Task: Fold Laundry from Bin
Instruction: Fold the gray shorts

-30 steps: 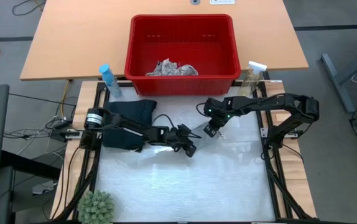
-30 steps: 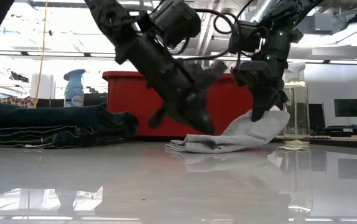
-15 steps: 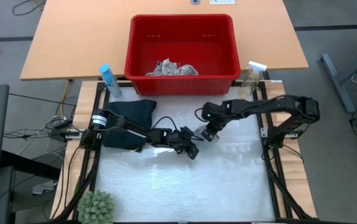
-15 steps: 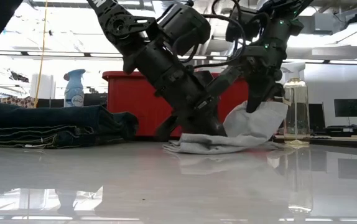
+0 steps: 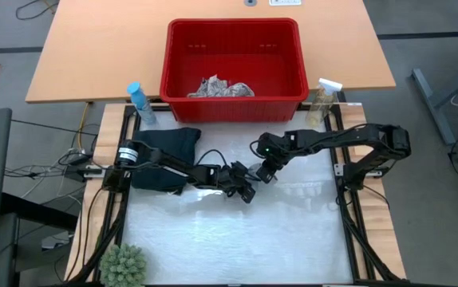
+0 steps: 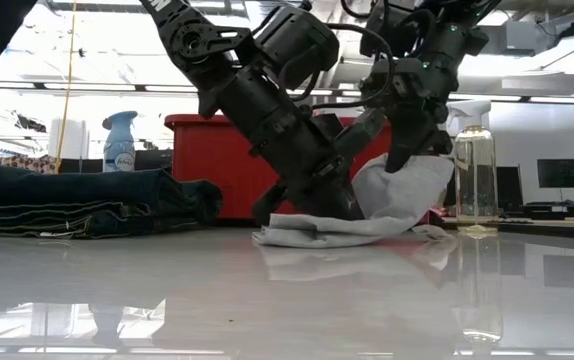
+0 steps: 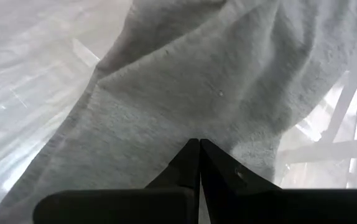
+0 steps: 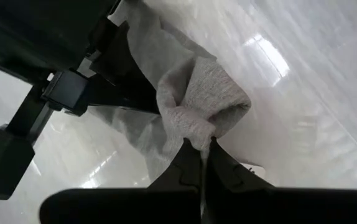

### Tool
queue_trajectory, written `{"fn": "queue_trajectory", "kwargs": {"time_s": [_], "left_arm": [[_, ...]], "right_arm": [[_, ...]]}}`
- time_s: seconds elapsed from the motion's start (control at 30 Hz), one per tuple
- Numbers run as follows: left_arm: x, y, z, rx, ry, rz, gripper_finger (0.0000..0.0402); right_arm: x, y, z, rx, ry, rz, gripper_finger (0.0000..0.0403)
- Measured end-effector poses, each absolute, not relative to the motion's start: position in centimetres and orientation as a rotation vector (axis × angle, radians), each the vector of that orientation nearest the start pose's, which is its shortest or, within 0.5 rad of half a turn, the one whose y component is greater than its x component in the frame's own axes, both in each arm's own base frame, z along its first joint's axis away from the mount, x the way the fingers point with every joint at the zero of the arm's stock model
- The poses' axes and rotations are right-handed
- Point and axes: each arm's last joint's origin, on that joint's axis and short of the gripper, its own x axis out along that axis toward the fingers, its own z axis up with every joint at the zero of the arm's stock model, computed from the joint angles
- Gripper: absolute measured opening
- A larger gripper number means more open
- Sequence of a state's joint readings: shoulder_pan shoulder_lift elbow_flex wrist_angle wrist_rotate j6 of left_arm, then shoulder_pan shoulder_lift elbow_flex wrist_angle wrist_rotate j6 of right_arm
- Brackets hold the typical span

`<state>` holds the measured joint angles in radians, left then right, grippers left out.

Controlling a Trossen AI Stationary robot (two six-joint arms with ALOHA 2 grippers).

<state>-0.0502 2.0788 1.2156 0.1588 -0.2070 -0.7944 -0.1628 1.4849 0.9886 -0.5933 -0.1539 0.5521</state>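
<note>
Small grey cloth (image 6: 367,215) lies mid-worktop (image 5: 229,239), one edge lifted by the right hand (image 8: 201,149), which is pinched tight on a bunched fold. Left hand (image 7: 198,146), fingers closed together, presses down onto the cloth's flat part. Dark trousers (image 5: 165,151) sit folded at the worktop's left; leaf-print cloth (image 5: 221,88) remains in the red bin (image 5: 233,32).

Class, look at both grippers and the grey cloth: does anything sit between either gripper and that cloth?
Nothing visible does. The right gripper is shut on a bunched edge of the grey cloth, lifting it, and the left gripper, jaws shut, presses directly onto it on the table.
</note>
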Motion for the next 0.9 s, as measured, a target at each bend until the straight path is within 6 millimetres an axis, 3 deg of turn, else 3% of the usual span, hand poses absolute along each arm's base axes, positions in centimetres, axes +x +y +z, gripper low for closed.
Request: {"fn": "queue_trajectory", "kwargs": {"time_s": [0.2,0.43,0.63,0.77,0.9], "left_arm": [[42.9,-1.1,12.6,-0.651,0.553,0.439,0.0000],[43.1,0.7,12.8,-0.646,0.526,0.440,0.0000],[43.4,1.9,13.4,-0.644,0.493,0.433,0.0000],[44.9,2.6,14.1,-0.606,0.474,0.401,0.0000],[46.1,3.4,14.3,-0.599,0.470,0.398,0.0000]], "right_arm": [[28.1,-4.7,21.6,0.671,1.065,-0.324,0.0022],[27.8,-5.0,21.6,0.667,1.080,-0.334,0.0022],[28.0,-5.4,22.9,0.618,1.080,-0.376,0.0022],[28.1,-6.4,24.2,0.581,1.065,-0.400,0.0022],[27.5,-7.3,24.2,0.579,1.104,-0.436,0.0022]]}}
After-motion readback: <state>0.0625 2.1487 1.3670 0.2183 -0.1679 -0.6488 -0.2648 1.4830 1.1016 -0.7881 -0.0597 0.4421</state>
